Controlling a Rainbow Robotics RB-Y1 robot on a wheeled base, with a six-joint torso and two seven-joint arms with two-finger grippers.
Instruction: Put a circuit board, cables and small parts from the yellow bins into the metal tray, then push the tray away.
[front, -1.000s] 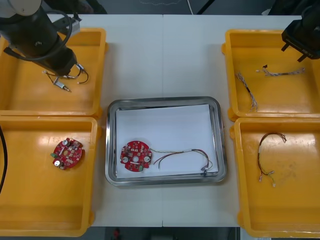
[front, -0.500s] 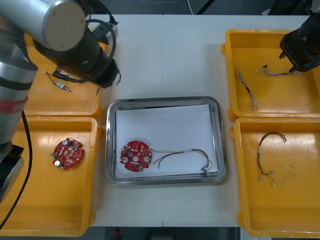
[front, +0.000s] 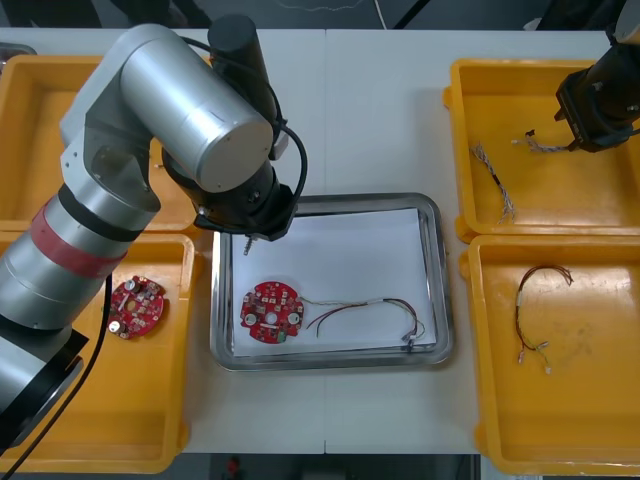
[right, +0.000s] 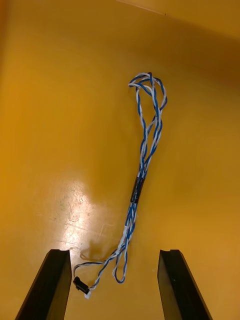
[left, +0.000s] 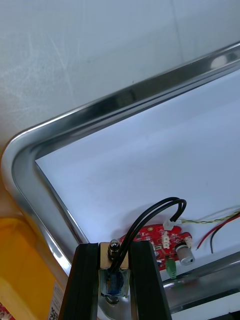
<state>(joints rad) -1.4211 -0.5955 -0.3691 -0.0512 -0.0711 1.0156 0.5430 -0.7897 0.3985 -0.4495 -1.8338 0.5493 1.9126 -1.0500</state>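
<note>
Left gripper (left: 114, 247), clamped on a small metal part (left: 112, 280), over the metal tray's (front: 441, 300) far-left corner: lower onto bare white, clear of the circuit board (front: 272, 312), before releasing; right gripper (right: 114, 257), spread, above the blue-and-white cable (right: 147, 140) in its yellow bin (front: 570, 195).

Front view: left arm (front: 190, 130) covers most of far-left yellow bin (front: 25, 120) and far-left corner of tray (front: 340, 203). Right arm (front: 605, 95) cut by frame edge. Left wrist view: circuit board (left: 159, 239) half hidden behind left gripper (left: 114, 250) and clamped small metal part (left: 114, 282). I cannot read part's kind.
</note>
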